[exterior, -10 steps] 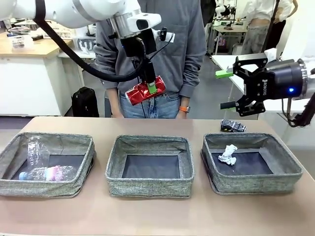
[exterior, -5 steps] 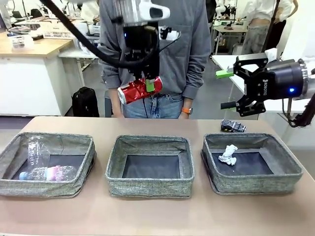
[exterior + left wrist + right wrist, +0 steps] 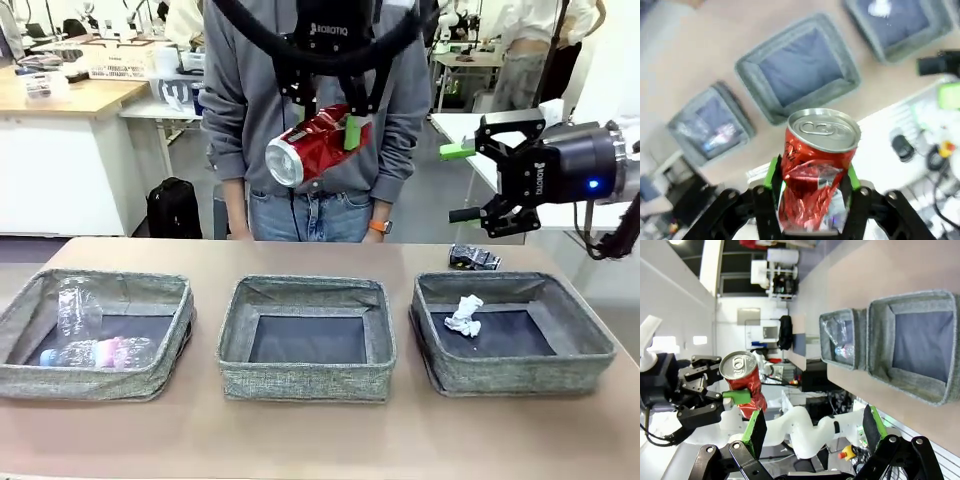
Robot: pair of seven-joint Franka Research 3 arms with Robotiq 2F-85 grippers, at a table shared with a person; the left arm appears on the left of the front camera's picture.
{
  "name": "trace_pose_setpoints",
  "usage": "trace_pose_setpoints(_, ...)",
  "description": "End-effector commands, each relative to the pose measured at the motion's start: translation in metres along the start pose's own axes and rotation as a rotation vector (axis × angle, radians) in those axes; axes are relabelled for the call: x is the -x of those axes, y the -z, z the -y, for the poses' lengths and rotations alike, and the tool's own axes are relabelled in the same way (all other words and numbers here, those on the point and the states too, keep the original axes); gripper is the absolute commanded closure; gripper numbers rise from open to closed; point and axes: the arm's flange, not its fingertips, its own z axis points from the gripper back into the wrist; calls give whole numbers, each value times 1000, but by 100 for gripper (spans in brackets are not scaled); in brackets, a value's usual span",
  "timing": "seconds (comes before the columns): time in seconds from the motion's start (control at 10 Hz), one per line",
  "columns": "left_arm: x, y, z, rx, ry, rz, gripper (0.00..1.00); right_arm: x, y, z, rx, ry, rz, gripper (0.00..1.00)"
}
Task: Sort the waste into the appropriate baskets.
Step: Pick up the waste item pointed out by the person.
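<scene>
My left gripper (image 3: 326, 135) is shut on the crushed red soda can (image 3: 305, 152) and holds it high in the air above the far side of the middle basket (image 3: 305, 380). The left wrist view has the can (image 3: 817, 160) between the green pads, top end outward. My right gripper (image 3: 458, 182) hangs open above the right basket (image 3: 510, 375), which holds a white paper wad (image 3: 463, 315). Two clear bottles (image 3: 95, 350) lie in the left basket (image 3: 100, 382). A crushed dark can (image 3: 473, 257) lies on the table behind the right basket.
A person in a grey sweatshirt (image 3: 400, 90) stands at the far edge of the table, right behind the held can. In the right wrist view my open right gripper (image 3: 815, 430) looks toward the held can (image 3: 742, 380) and two baskets (image 3: 910, 390).
My left gripper has risen and turned at the wrist, carrying the red can up and a little to the right. The right arm has stayed where it was.
</scene>
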Motion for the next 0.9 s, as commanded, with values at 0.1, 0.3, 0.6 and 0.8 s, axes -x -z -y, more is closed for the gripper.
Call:
trace_pose_setpoints(0.1,4,-33,-2,-130,-193,-99,44,0,0,-2,-7,15,-1,0)
trace_pose_setpoints(0.3,15,-69,-19,-131,-178,-69,44,0,0,-2,-7,15,-1,0)
trace_pose_setpoints(0.6,10,-83,-59,-19,-145,-60,44,0,0,-2,-7,15,-1,0)
trace_pose_setpoints(0.8,9,-86,-66,85,-106,41,44,0,0,-2,-7,15,-1,0)
